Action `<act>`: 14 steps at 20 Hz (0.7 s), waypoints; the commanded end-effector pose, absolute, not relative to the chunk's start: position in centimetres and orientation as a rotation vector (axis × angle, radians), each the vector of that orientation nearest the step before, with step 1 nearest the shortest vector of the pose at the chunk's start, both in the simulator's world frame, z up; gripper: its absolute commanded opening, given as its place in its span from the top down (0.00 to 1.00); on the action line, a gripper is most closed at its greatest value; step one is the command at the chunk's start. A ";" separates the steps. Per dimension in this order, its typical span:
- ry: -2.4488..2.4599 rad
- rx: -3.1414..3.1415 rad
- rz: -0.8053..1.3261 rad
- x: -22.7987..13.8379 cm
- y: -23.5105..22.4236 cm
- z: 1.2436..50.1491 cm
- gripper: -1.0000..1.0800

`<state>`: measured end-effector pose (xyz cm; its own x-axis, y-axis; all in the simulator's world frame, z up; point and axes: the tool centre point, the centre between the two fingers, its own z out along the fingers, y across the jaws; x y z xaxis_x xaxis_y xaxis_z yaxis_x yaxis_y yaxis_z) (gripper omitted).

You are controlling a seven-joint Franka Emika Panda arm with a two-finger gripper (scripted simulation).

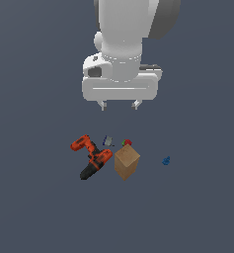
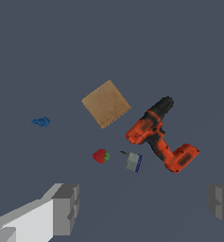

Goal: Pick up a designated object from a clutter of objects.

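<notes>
The designated object, a plain tan wooden block (image 1: 127, 162) (image 2: 106, 103), stands upright on the dark floor among the clutter of objects. An orange-and-black power drill (image 1: 91, 156) (image 2: 161, 135) lies just beside it, toward the exterior view's left. A tiny red-green strawberry (image 1: 127, 143) (image 2: 101, 156) and a small grey-blue piece (image 1: 107, 141) (image 2: 133, 161) sit behind the block. A tiny blue piece (image 1: 166, 160) (image 2: 41, 122) lies apart, toward the exterior view's right. My gripper (image 1: 120, 105) (image 2: 144, 208) hangs open well above the clutter, holding nothing.
The floor around the clutter is a flat dark grey surface. The white arm (image 1: 131, 29) fills the upper middle of the exterior view.
</notes>
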<state>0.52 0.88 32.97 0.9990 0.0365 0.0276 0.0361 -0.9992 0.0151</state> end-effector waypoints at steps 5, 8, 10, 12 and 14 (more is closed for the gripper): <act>0.054 3.135 0.053 0.8 1.2 33.1 0.04; 0.050 3.147 0.067 1.3 1.6 33.3 0.04; 0.049 3.150 0.070 1.4 1.8 33.3 0.04; 0.049 3.149 0.069 1.4 1.7 33.3 0.04; 0.054 3.149 0.069 1.4 1.7 33.2 0.04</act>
<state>1.35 1.70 33.28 0.9985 0.0324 0.0438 0.0328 -0.9994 -0.0075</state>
